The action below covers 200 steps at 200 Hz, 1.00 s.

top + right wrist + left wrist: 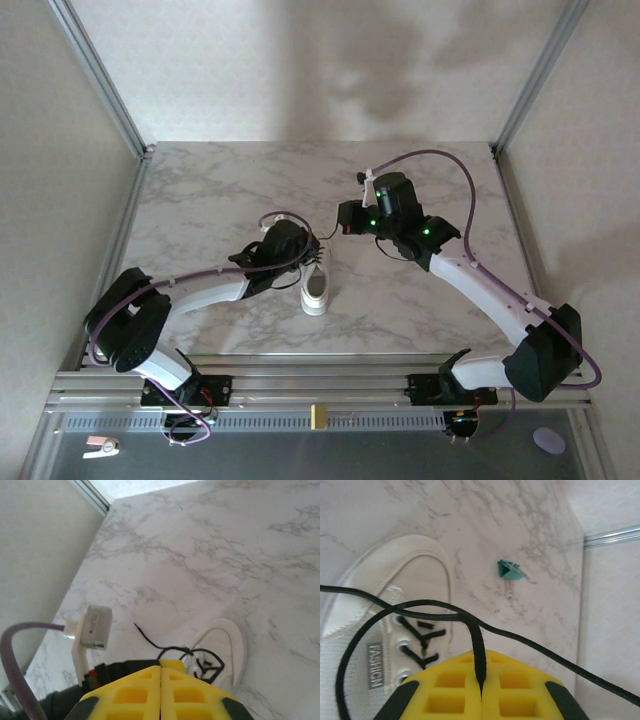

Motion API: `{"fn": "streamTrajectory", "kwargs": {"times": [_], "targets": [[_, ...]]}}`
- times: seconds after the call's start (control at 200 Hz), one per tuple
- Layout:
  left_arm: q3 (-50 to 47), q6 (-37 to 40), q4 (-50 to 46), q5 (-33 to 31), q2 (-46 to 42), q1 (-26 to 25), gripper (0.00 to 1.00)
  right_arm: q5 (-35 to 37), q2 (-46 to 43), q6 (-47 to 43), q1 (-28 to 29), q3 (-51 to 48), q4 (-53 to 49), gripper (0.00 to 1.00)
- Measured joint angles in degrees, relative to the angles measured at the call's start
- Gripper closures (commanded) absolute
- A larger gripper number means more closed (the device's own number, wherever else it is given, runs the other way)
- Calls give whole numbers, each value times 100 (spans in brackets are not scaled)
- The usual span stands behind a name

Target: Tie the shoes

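The shoe point(316, 292) is a small white sneaker standing mid-table with its heel toward the arms. The left wrist view shows it point(375, 605) at the left, with "FASHION" on its side. My left gripper point(481, 658) hovers just above the shoe's opening point(310, 256), its yellow fingers point(450, 685) shut on a black lace point(478, 645) that rises into their seam. Another strand point(560, 662) runs off to the lower right. My right gripper point(346, 229) sits just right of the left one, above the shoe point(227, 650). It point(160, 667) is shut, with no lace showing in its seam. A loose lace end point(145, 636) lies on the table.
A small green binder clip point(510, 571) lies on the marble table point(200, 200) beyond the shoe. Metal frame posts point(110, 95) and beige walls bound the table on the left, right and back. A purple cable point(440, 160) loops over the right arm.
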Motion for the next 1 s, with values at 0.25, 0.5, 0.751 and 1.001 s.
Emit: {"fn": "streamTrajectory", "kwargs": {"times": [0.25, 0.5, 0.751, 1.001], "targets": [[81, 382, -474, 72, 68, 85, 100, -369, -422, -210, -4, -155, 129, 100], [127, 560, -531, 153, 101, 98, 100, -828, -509, -208, -4, -162, 610, 100], [127, 616, -535, 221, 98, 249, 100, -533, -837, -317, -4, -487, 249, 100], [127, 715, -535, 337, 98, 332, 100, -649, -1368, -391, 286, -986, -291, 100]]}}
